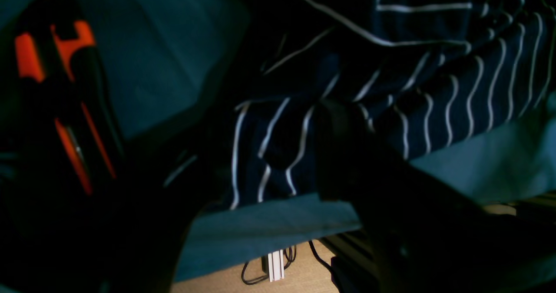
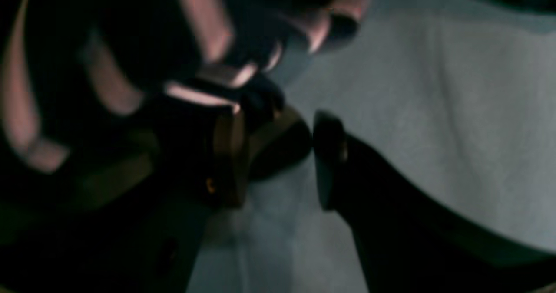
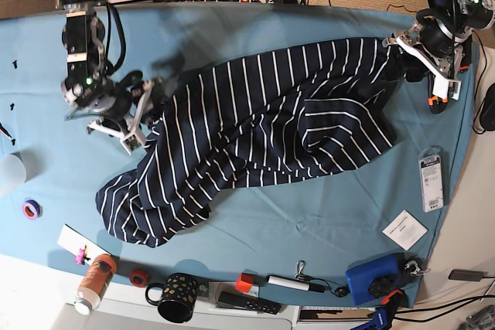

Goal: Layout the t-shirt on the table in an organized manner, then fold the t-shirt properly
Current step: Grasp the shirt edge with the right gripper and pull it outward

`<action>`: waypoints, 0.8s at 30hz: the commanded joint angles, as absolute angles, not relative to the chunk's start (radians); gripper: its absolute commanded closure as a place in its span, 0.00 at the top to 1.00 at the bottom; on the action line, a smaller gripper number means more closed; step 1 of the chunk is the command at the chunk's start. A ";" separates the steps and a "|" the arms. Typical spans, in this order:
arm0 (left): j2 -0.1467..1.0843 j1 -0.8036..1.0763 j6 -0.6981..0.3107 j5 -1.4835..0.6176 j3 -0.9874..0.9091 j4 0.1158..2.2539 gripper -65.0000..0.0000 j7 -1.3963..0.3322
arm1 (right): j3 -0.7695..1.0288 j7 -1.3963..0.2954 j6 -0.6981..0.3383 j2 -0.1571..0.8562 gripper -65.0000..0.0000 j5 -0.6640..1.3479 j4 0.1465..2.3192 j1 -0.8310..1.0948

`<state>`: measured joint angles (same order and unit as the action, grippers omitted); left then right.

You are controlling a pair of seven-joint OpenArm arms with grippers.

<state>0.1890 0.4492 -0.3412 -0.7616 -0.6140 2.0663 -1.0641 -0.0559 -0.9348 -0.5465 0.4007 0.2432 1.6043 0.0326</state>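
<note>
Across the table point(image 3: 255, 237), t-shirt point(image 3: 255, 125) — diagonal, lower-left to upper-right

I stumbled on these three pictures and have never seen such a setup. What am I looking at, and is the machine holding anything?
It is a robot with two arms at a table draped in teal cloth. The base view looks down on everything; the other two come from cameras on the wrists, so they are dark, close and blurry.

A navy t-shirt with white stripes lies crumpled across the middle. The left gripper is at the shirt's far corner, its fingers against the fabric, though whether they pinch it is unclear. The right gripper sits at the opposite edge with its fingers apart.

Along the near edge sit a spotted black mug, a bottle, a blue case and tape rolls.
</note>
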 commanded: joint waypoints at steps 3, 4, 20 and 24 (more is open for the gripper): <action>0.197 0.449 -0.342 -0.779 -0.618 2.084 0.46 -1.046 | -0.058 -1.001 -0.544 0.407 0.32 0.219 1.606 0.012; 0.197 0.449 -0.342 -0.779 -0.618 2.084 0.46 -1.046 | -0.058 -1.010 -0.544 0.407 0.24 0.221 1.612 0.006; 0.197 0.449 -0.342 -0.779 -0.618 2.084 0.46 -1.021 | 0.000 -1.101 -0.544 0.408 0.00 0.305 1.958 -0.010; 0.197 0.449 -0.342 -0.779 -0.618 2.084 0.46 -1.020 | 0.058 -1.130 -0.544 0.408 0.00 0.344 2.074 -0.007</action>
